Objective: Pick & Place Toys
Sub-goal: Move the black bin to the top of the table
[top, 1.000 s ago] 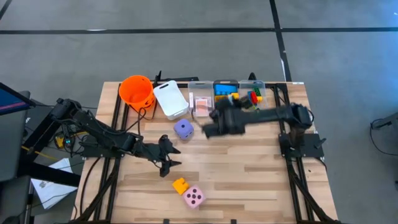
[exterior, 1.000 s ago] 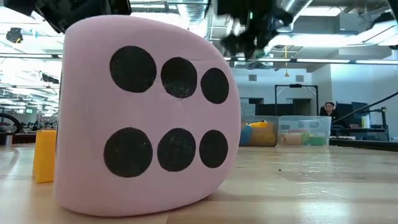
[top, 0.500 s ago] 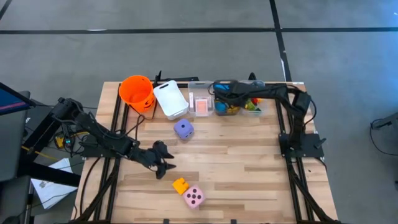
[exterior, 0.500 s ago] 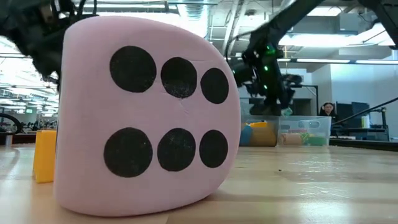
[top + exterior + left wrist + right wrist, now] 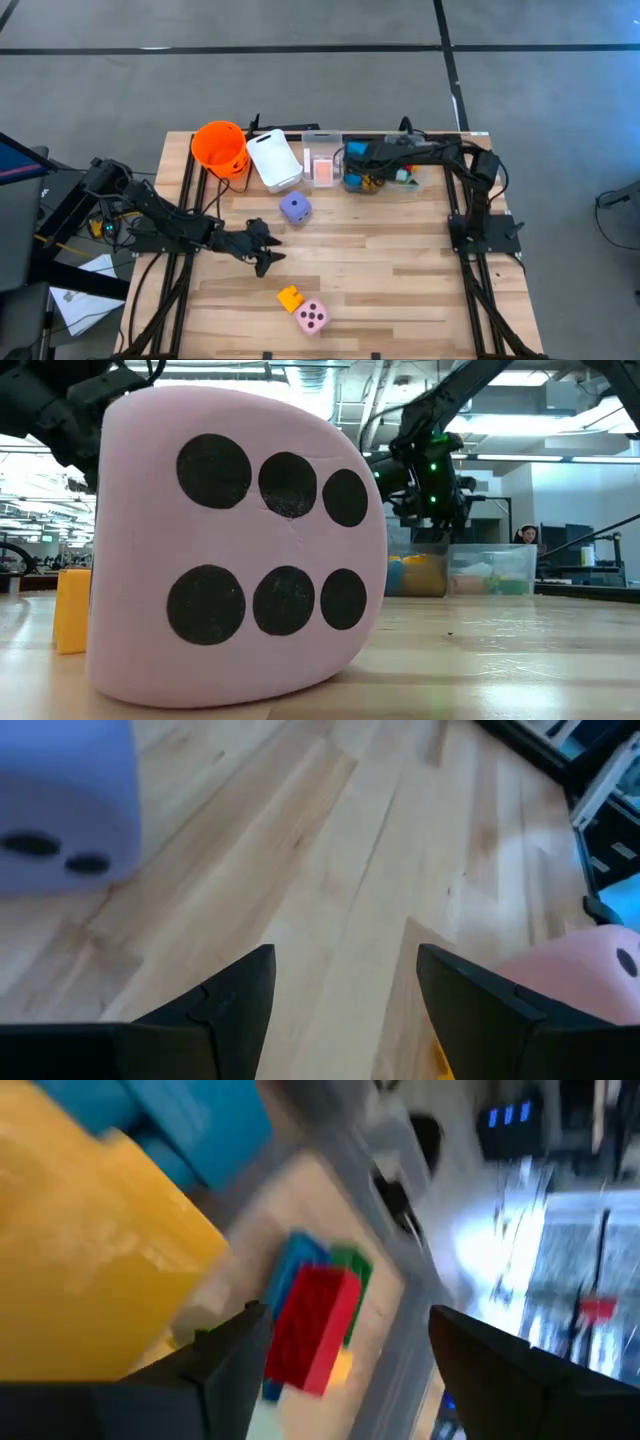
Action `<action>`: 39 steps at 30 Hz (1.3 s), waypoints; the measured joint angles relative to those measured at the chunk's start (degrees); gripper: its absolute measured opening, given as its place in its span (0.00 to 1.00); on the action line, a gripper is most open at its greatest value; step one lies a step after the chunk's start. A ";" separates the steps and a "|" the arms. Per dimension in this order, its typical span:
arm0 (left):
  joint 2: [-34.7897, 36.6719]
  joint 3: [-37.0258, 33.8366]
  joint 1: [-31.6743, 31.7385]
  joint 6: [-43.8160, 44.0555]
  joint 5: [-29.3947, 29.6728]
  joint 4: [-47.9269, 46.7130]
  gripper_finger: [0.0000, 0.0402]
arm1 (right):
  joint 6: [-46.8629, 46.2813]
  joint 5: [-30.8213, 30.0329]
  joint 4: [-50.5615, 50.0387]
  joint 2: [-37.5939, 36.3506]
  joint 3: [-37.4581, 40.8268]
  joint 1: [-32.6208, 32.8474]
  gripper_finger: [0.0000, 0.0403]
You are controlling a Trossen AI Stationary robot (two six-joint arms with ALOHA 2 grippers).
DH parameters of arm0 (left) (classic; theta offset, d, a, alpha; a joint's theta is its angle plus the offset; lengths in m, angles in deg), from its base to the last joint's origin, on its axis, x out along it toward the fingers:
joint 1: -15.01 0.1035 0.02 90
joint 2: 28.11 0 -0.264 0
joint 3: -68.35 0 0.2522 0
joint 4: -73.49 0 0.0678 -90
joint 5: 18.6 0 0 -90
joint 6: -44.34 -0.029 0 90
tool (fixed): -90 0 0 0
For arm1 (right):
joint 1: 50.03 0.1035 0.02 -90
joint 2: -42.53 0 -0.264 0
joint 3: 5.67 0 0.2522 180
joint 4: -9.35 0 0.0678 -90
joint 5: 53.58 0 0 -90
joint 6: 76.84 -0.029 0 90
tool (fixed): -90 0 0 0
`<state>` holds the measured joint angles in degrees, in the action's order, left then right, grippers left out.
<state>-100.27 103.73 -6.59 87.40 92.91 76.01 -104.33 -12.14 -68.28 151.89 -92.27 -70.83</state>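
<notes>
A: Top-down, where's everything?
B: Right gripper (image 5: 352,172) is over the brick bin (image 5: 425,180), left gripper (image 5: 268,256) over bare wood short of the orange brick (image 5: 290,297) and pink die (image 5: 312,317).
A: Wrist cams?
B: Both claws spread, nothing pinched; red brick (image 5: 312,1325) below the right one.

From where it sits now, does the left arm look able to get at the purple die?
Probably yes. The left gripper hangs open and empty over bare wood, and the purple die stands just beyond it with nothing between them. The right gripper is away over the clear bin.
</notes>
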 joint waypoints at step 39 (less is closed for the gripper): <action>0.00 0.02 0.04 -6.82 0.12 10.77 0.59 | -45.10 -10.96 -11.02 -2.29 -17.84 49.39 0.40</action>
<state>-100.27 103.76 -6.55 80.57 93.03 86.78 -149.43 -23.10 -79.30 149.60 -110.11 -21.44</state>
